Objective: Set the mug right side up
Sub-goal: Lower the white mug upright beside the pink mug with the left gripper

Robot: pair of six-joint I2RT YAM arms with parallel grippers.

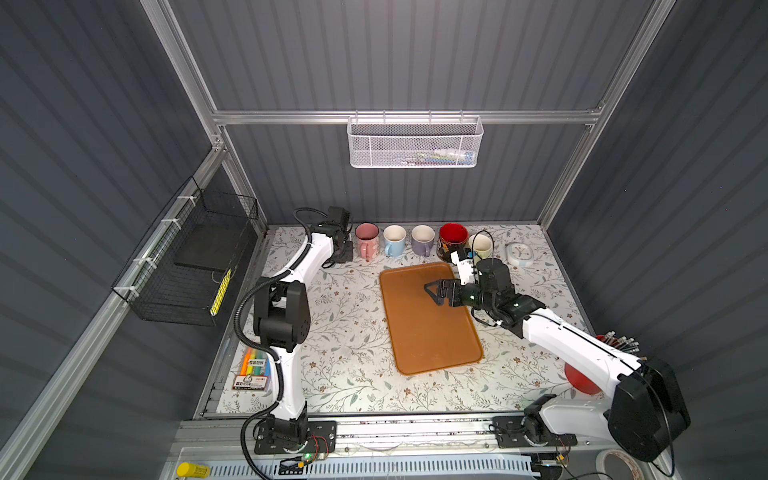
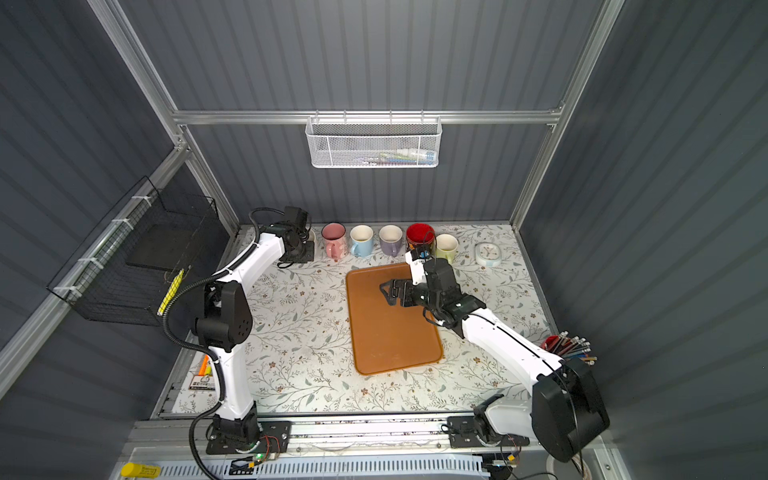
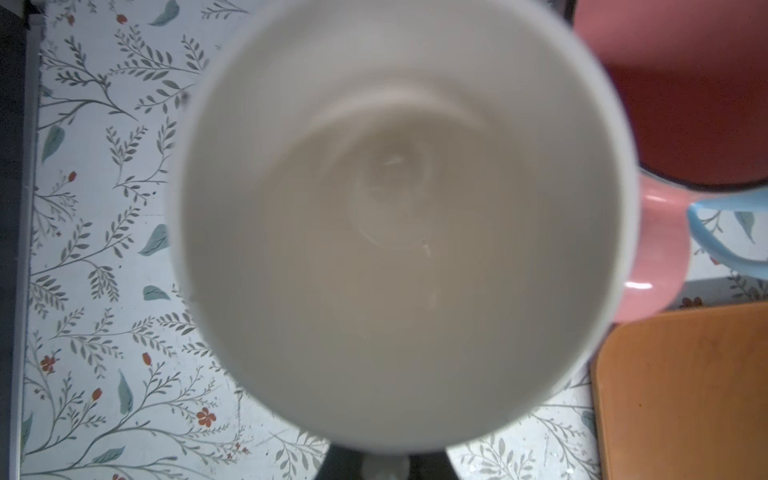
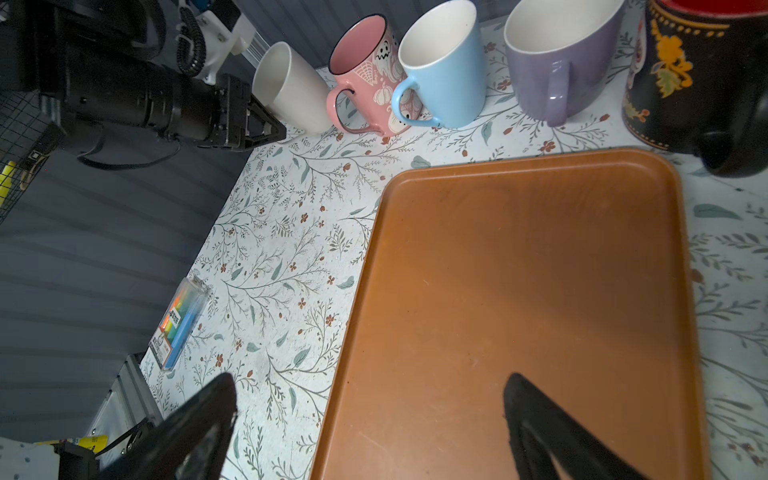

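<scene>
**White mug in left pincer at far-left corner: mouth up, lean to be taken out**

Location. The white mug (image 4: 293,89) is at the far-left corner of the counter (image 1: 332,353), just beside the upright pink mug (image 4: 370,79). In both top views the left wrist covers it.

Attitude. The mouth is uppermost. The left wrist view looks straight down the bore to the mug's floor. The long axis therefore runs close to the pincer's own line of sight, mouth toward the wrist. In the right wrist view the mug leans toward the left arm more than its neighbour does. Whether the base sits flat on the counter cannot be told.

Left pincer (image 4: 268,126). Jaws together, clamped on the side of the mug facing the arm. Whether it grips the handle or the wall cannot be told.

Right pincer (image 1: 433,293). Jaws apart and empty, over the far end of the tray (image 1: 428,340), well apart from the mug.

Assessment. The left arm is the nearer and has the hold. The task is judged nearly done. The coming move calls for bringing the axis vertical, seating the base, then letting go. A wide swing risks knocking the pink mug.
</scene>
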